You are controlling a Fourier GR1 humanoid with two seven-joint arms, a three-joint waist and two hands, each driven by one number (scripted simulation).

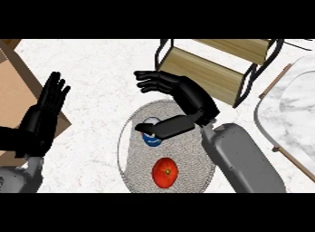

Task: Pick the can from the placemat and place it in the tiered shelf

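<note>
From where I stand, the nearest things are the two grey forearms coming in over the counter's (100,81) near edge. The right forearm (244,158) is the bulkier in view, lying across the right side of a round, woven grey placemat (135,174). On the near part of that mat sits a red tomato (164,172), untouched and apart from either hand.

Just beyond the tomato, near the mat's middle, stands the can (151,137), seen from above with a white and blue top. The right hand (187,102) hangs right over it: the thumb lies across the can's upper side and partly hides it, while the fingers reach on past the can, spread and only slightly bent, toward the far rim of the mat. They are not wrapped round the can, so the hand is open and the can sits on the placemat.

Off to the left, the left hand (36,120) rests open near the counter's edge, fingers straight and pointing away, over a brown wooden surface (7,90).

Farther back, beyond the mat, stands the tiered shelf (210,68), with light wooden boards in a dark wire frame, its lower board just beyond the back of the right hand. At the far right lies a pale marbled basin (304,113) with a rounded rim.
</note>
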